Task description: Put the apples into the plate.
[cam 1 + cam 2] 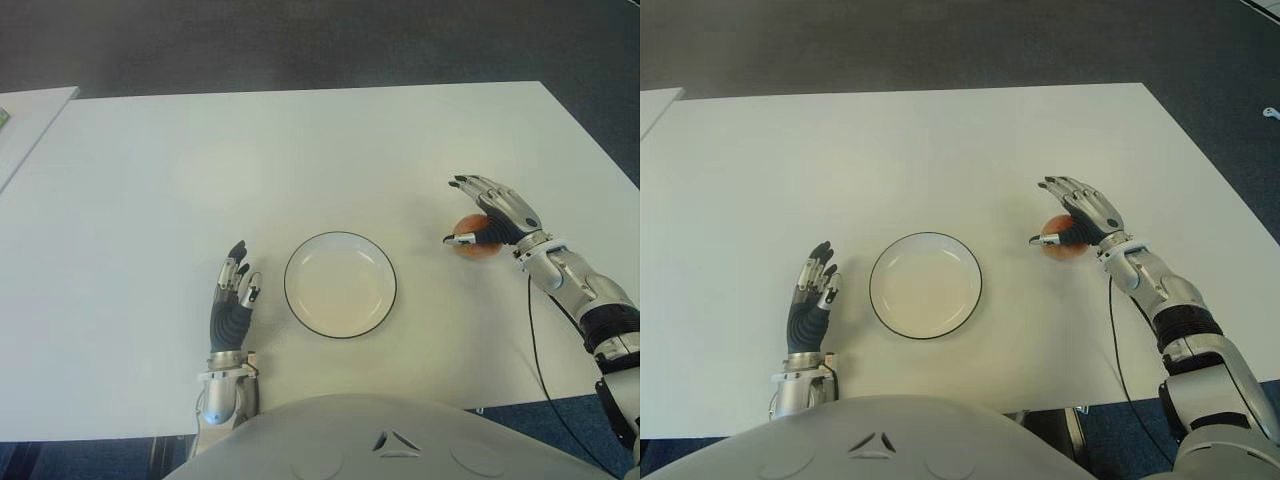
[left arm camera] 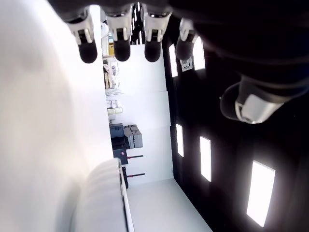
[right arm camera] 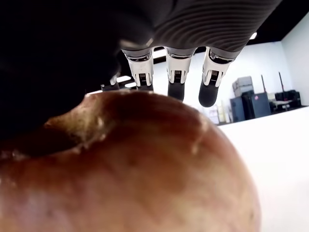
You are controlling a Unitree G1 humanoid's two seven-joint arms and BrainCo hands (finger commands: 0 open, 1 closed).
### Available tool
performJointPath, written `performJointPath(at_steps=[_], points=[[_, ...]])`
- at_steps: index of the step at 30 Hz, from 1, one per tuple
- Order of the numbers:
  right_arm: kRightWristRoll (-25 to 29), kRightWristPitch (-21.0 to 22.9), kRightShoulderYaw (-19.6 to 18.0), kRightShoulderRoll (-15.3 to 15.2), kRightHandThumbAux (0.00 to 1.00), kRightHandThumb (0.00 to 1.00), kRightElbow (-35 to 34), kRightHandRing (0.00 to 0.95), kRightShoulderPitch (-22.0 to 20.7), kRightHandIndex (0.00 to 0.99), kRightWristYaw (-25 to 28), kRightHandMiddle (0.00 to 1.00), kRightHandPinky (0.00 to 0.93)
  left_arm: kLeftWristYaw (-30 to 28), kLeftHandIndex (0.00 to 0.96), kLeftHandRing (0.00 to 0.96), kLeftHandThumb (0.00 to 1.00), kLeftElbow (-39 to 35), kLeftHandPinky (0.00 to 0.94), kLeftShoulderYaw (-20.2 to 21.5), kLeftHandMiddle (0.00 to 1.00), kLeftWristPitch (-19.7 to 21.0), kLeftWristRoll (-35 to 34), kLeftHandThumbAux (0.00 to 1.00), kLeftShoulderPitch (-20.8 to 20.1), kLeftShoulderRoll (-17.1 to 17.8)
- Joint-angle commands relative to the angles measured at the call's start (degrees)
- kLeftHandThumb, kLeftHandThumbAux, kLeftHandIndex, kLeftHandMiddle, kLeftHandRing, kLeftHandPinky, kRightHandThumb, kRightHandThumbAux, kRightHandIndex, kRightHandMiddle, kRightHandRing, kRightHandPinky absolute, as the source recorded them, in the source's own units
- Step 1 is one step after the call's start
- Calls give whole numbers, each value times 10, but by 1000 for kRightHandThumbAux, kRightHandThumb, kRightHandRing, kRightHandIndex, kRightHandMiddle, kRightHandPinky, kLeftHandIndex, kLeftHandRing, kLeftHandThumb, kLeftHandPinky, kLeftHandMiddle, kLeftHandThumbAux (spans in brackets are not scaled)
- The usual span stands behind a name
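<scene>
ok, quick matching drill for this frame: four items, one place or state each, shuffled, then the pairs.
Items:
1. apple
2. plate
3. left hand
4. right hand

Places or states:
A. empty, at the table's near-centre
B. fingers straight, holding nothing, left of the plate
C. arched over the apple, fingers not closed on it
D. on the table right of the plate, under a hand

Pairs: 1-D, 2-A, 3-B, 4-C
</scene>
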Motion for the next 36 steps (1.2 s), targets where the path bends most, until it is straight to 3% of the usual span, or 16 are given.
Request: performJointPath(at_steps=[1, 18, 36], points=[[-4, 10, 7, 11, 423, 258, 8, 59, 31, 24, 9, 81, 0, -5, 0, 0, 0, 10, 0, 5, 0, 2, 2, 434, 3, 6], [2, 7, 6, 16, 439, 280, 13, 61, 55, 31, -1, 89, 0, -6, 0, 0, 0, 4, 0, 2, 0, 2, 0, 435, 7, 6], [-9, -10, 37, 47, 442, 282, 123, 44, 24, 30, -38, 72, 0, -2, 0, 0, 0, -12, 0, 3, 0, 14, 7, 426, 15, 7]])
